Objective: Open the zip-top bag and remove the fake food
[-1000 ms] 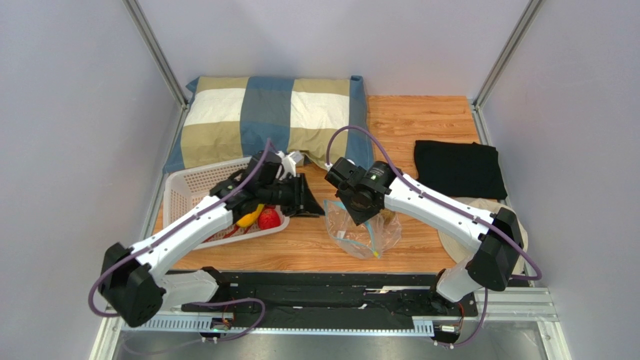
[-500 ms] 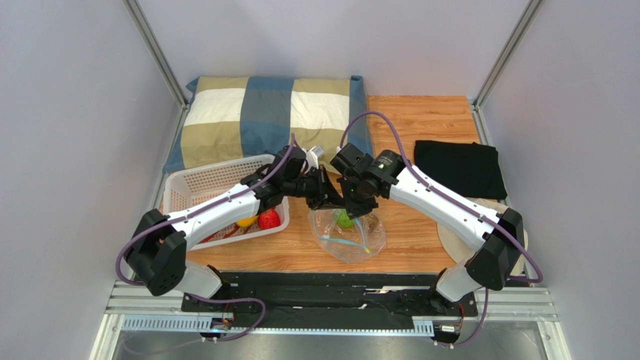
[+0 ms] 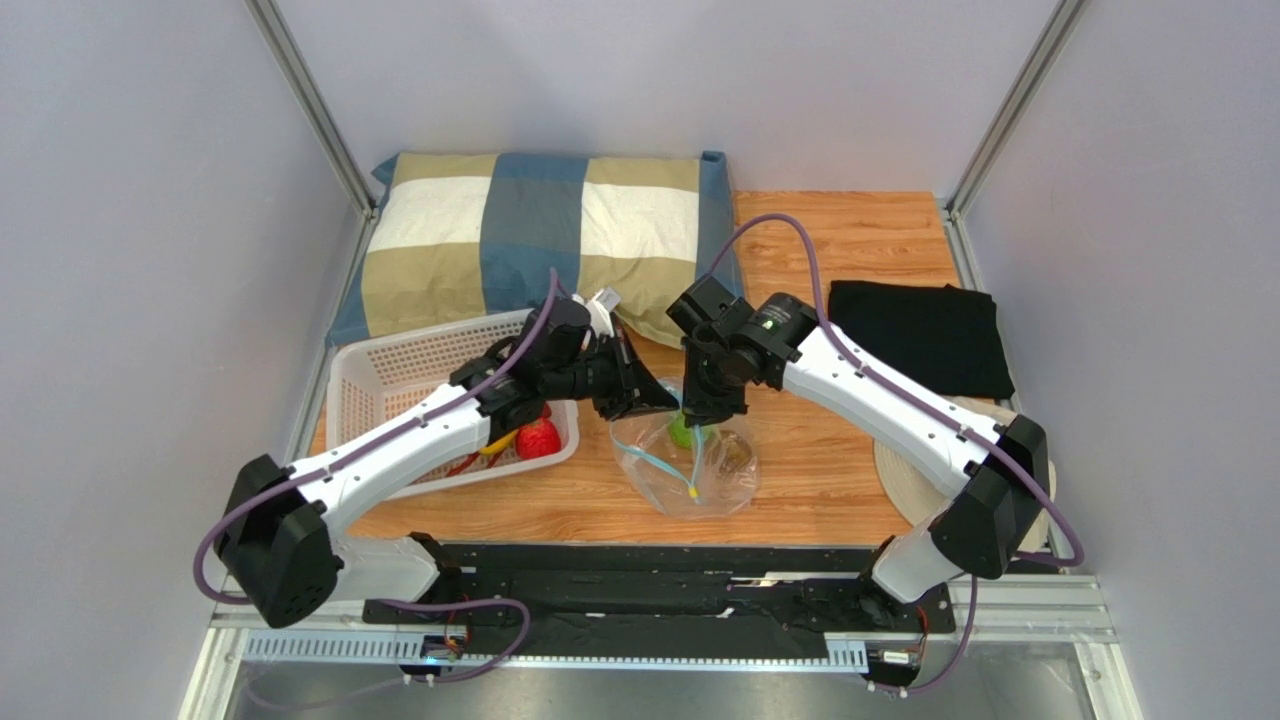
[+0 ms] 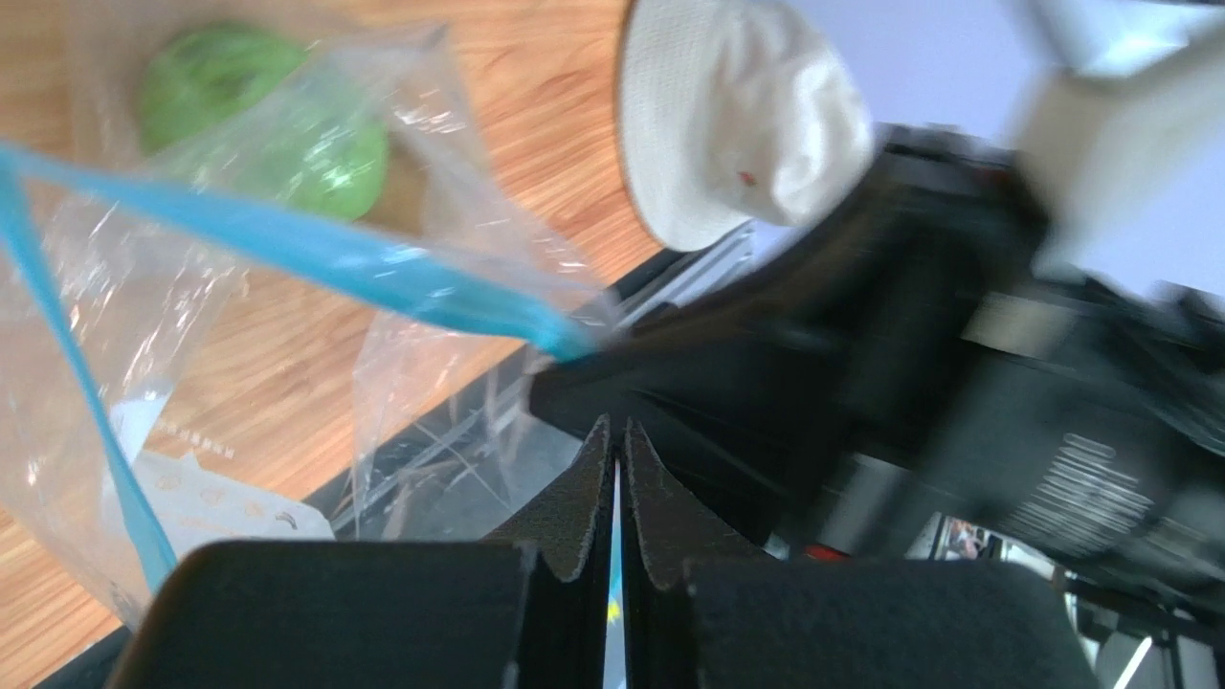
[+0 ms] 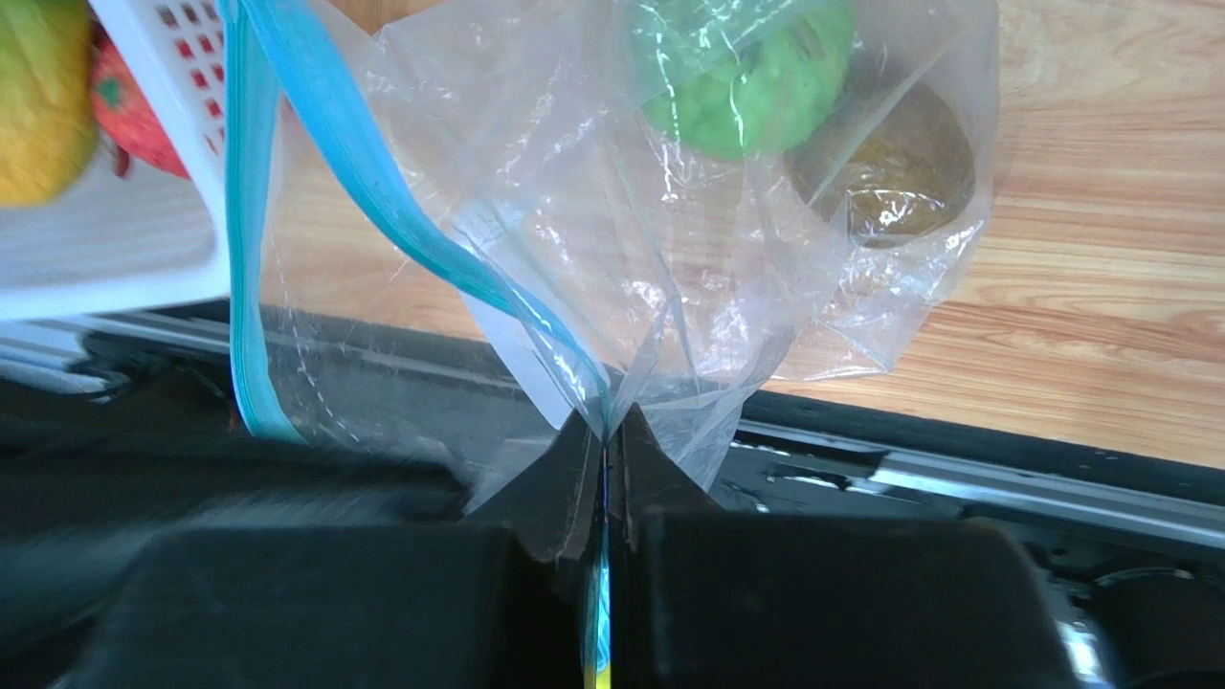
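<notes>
L gripper (image 4: 616,462) shut on nothing & R gripper (image 5: 606,431) pinched on zip-top bag (image 5: 690,259) lip; get L on the other lip, then pull 'em apart slow & level so your green leafy ball (image 5: 748,79) doesn't spill.

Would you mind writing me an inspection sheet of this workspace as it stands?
Surface: wooden table, no spills seen.
Job's things: zip-top bag with its zipper strips parted, green ball and brownish piece inside; strawberry and mango in the white basket.
Clutter: plaid pillow, black cloth, pale hat.
Grippers: left gripper and right gripper both shut, only the right one's fingers pinching bag film.
Cables: purple cables arch over both arms, off the bag.
Surroundings: grey walls, metal frame posts.
</notes>
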Tool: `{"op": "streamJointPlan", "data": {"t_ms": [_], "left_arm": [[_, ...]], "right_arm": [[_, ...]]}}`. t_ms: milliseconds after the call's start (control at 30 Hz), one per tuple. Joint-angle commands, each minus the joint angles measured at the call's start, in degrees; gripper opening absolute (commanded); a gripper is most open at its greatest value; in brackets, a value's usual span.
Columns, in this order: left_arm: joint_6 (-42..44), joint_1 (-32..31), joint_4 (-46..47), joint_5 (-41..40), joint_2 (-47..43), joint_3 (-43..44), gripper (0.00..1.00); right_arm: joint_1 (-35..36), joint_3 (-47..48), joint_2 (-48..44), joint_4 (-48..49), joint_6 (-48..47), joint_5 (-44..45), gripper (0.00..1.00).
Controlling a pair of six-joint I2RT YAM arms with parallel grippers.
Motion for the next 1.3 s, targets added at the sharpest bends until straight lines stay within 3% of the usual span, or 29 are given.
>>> {"op": "streamJointPlan", "data": {"t_ms": [0, 167, 333, 367, 400, 500, 733, 867, 1000, 1067, 1100, 1133, 1200, 1267], "left_arm": [[-1.9, -0.3, 1.0, 1.0, 2.5, -1.5, 0.02], [-1.6, -0.3, -0.8, -2.1, 2.4, -2.2, 0.02], [1.8, -0.4, -2.3, -3.4, 8.9, 0.4, 0.06], [2.8, -0.3, -1.9, -3.9, 11.4, 1.6, 0.10], [5.2, -0.3, -2.4, -4.8, 12.6, 2.3, 0.24], [9.4, -0.3, -1.8, -8.3, 16.5, 3.6, 0.47], [10.6, -0.3, 1.1, -11.5, 22.1, 5.0, 0.69], [10.5, -0.3, 2.2, -9.0, 23.9, 5.2, 0.70], [10.3, -0.3, 7.0, -6.8, 22.7, 2.4, 0.68], [11.0, -0.3, 5.5, -6.4, 23.2, 3.3, 0.62], [11.2, -0.3, 5.2, -6.0, 23.2, 3.4, 0.61], [11.4, -0.3, 4.7, -5.5, 23.2, 3.7, 0.59], [12.1, -0.3, 3.4, -5.2, 23.4, 4.2, 0.47], [12.5, -0.3, 2.8, -4.1, 23.4, 4.3, 0.38]], "right_arm": [[-0.5, 0.6, -3.1, 5.5, 8.4, 1.5, 0.00], [-1.4, 0.9, -2.6, 7.2, 11.7, -0.3, 0.00], [-1.6, -1.8, -4.9, 10.9, 14.5, -3.1, 0.00], [-2.0, -2.3, -5.1, 11.5, 15.0, -3.7, 0.00], [-2.0, -2.6, -5.2, 12.4, 15.3, -4.3, 0.00], [-3.0, -3.5, -5.5, 13.6, 16.6, -6.3, 0.00], [-4.3, -6.2, -6.5, 16.0, 19.2, -10.7, 0.00], [-5.4, -8.8, -7.1, 18.3, 19.2, -12.9, 0.00], [-6.5, -9.9, -3.7, 19.0, 11.6, -17.9, 0.02], [-7.8, -10.3, -4.0, 19.0, 6.8, -20.3, 0.11], [-8.5, -10.5, -5.9, 18.2, 5.5, -20.4, 0.26], [-9.9, -10.9, -7.2, 17.7, 3.0, -19.3, 0.33], [-11.8, -11.7, -10.5, 16.4, 1.3, -17.4, 0.53], [-16.4, -13.0, -14.7, 14.6, -1.3, -15.7, 0.55]]}}
